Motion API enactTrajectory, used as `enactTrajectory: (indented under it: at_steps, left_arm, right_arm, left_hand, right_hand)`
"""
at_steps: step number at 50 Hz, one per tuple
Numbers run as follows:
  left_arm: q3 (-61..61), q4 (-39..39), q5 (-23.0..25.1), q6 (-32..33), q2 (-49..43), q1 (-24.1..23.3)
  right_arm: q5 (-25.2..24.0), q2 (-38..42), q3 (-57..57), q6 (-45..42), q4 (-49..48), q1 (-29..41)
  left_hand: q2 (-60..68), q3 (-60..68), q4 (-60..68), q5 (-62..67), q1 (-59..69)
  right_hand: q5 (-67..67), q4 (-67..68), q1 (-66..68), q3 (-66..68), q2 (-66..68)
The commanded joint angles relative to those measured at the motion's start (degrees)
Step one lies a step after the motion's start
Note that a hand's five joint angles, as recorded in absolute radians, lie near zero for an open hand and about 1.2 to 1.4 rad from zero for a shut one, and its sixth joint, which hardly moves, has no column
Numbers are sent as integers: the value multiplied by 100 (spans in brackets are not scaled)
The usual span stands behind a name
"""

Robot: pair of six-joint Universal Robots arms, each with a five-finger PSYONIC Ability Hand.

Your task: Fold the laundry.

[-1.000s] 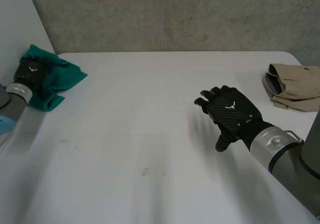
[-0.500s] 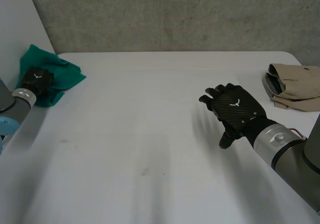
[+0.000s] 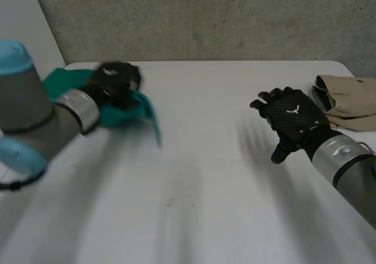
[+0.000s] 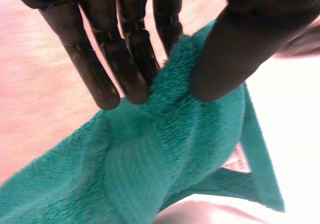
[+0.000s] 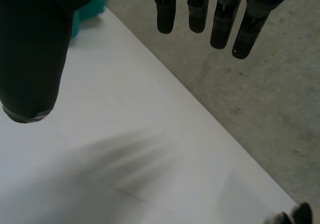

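A teal green towel (image 3: 124, 111) hangs from my left hand (image 3: 115, 79), lifted above the table's back left part. In the left wrist view the fingers (image 4: 131, 64) and thumb pinch a fold of the green towel (image 4: 150, 159), which droops below them with a small white label showing. My right hand (image 3: 292, 119) hovers open over the table's right side, fingers spread and holding nothing. Its straight fingers (image 5: 218, 19) and thumb stand apart in the right wrist view, with a bit of the green towel (image 5: 90, 9) beyond them.
A folded beige garment (image 3: 346, 101) lies at the table's (image 3: 188, 205) right edge, just behind my right hand. A grey concrete wall runs behind the table, and concrete floor (image 5: 260, 99) shows past its edge.
My left hand closed on the green towel at the far left corner, then lifted it and swung it right toward the middle. My right hand drifted right and back, still open.
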Motion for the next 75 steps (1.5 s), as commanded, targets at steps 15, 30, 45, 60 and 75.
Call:
enactTrajectory:
  at_steps: [15,30,45,60,75]
  left_arm:
    - [-1176,348,1,-998,1098,-790]
    - [-166,260,-262,2191,-579,907]
    - [1153,181,-456,3028,-2012,1813]
    - [1839,260,-447,3054,-2848,1725]
    - [1066,655,-508,2984,-1979,1224]
  right_arm:
    - [13,-96,-17,33,96,-62]
    - [-14,-43,-35,903,1749,789]
    - [539,949,625,833,580,1844]
    - [1446,1179,704,385,-431,1819]
    - [1419,188,555,-237,-238,1433]
  left_hand:
    - [-5766,-5741,-5777,-5372,-5443]
    - [-5698,-5674,-5709,-5305,-5376]
    - [-5614,-5590,-5625,-5221,-5292]
    - [-557,-532,-568,-163,-234]
    - [1146,1170,1135,1539,1468]
  right_hand:
    - [-412,-337,-154,-227,-251]
    - [-412,-337,-154,-227,-251]
    - [-412,-337,-154,-227,-251]
    - [6588,6663,6846,6773,6749]
    - [6588,6663,6846,6773,6749]
